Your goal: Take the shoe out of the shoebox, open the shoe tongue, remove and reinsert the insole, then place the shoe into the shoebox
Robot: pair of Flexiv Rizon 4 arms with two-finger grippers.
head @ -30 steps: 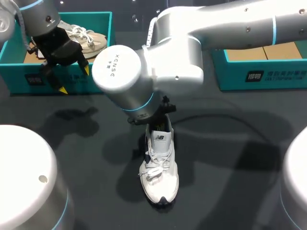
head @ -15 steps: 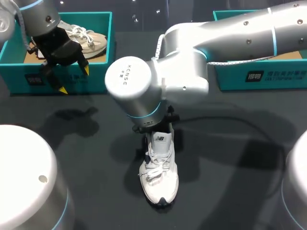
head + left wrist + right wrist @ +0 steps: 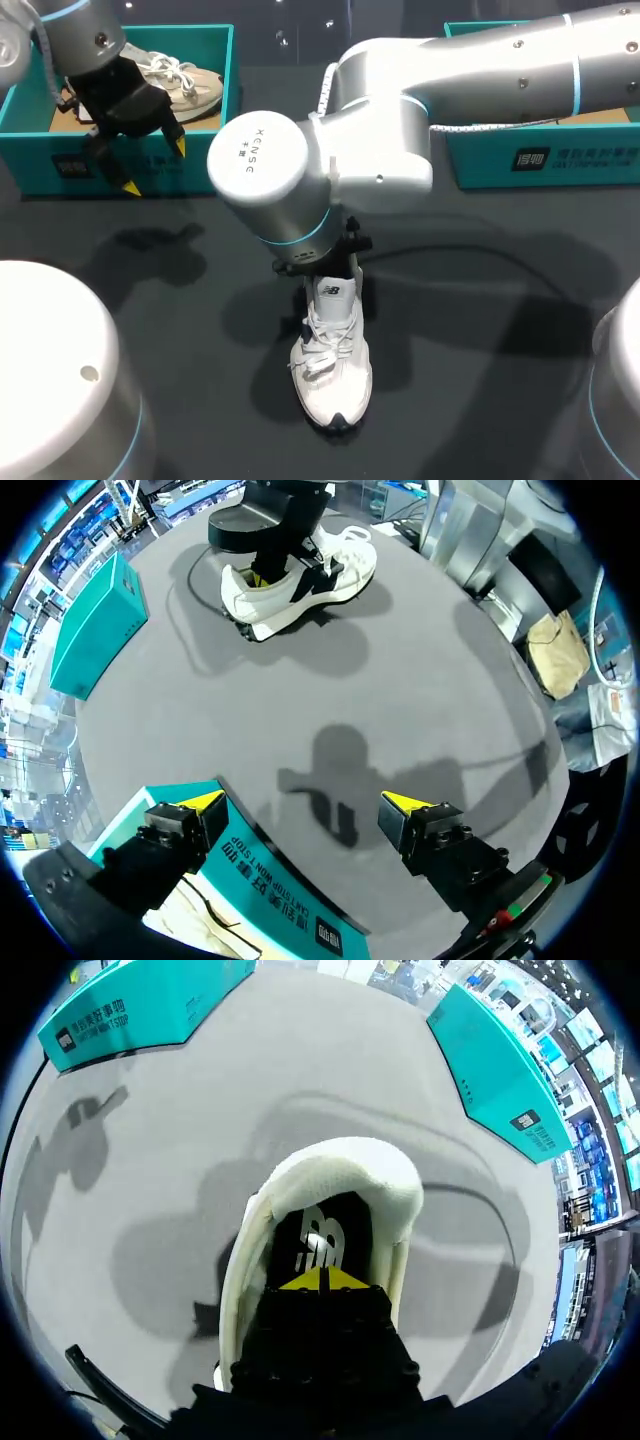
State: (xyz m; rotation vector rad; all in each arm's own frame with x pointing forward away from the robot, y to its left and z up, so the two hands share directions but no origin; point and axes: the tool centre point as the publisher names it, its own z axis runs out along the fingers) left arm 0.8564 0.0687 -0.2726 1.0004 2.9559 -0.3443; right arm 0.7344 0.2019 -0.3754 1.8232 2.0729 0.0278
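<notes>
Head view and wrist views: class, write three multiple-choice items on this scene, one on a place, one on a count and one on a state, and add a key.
1. Where is the white shoe?
A. inside a box
B. on the table
C. lifted in the air

2. How many teal boxes does the head view show?
A. one
B. four
C. two

3. How is the left end effector?
A. open and empty
B. shut on a lace
C. shut on an insole

Key:
1 B, its sole rests on the dark top.
2 C, the left shoebox and the right box.
3 A, its yellow tips stand apart with nothing between them.
</notes>
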